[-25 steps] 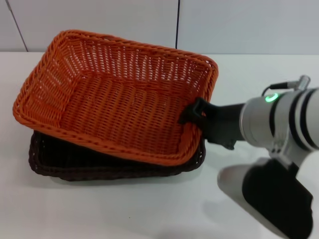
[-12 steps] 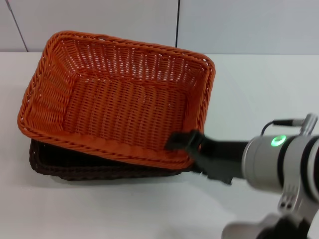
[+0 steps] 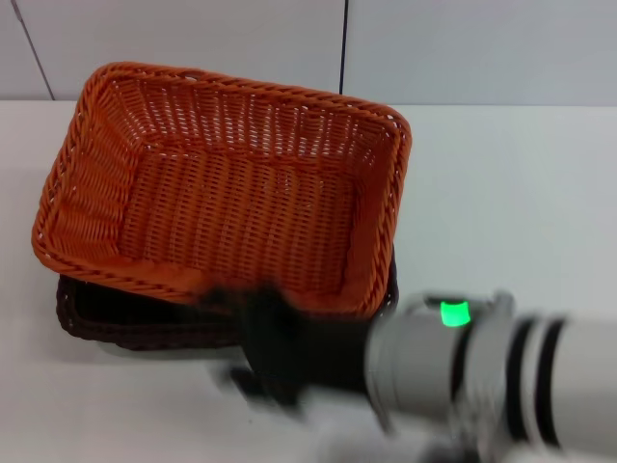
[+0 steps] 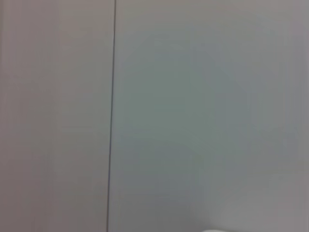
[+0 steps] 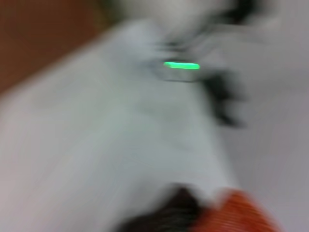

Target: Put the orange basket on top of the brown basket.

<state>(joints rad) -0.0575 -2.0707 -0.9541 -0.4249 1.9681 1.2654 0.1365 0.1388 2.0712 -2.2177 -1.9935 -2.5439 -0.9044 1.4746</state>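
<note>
The orange basket (image 3: 231, 203) rests on top of the brown basket (image 3: 125, 323) at the left middle of the white table; only the brown basket's front and left rim show beneath it. My right gripper (image 3: 255, 333) is a dark smear in front of the baskets' near edge, apart from the orange rim, with its grey arm (image 3: 453, 371) trailing to the right. The right wrist view shows a corner of the orange basket (image 5: 239, 217) with a dark patch beside it. The left gripper is out of view; its wrist view shows only a wall.
The white table (image 3: 501, 193) stretches to the right of the baskets. A white panelled wall (image 3: 434, 48) stands behind them. My right arm fills the near right corner of the head view.
My right gripper has come off the orange basket's right rim and swung left along the near side. The orange basket has settled lower and squarer on the brown basket.
</note>
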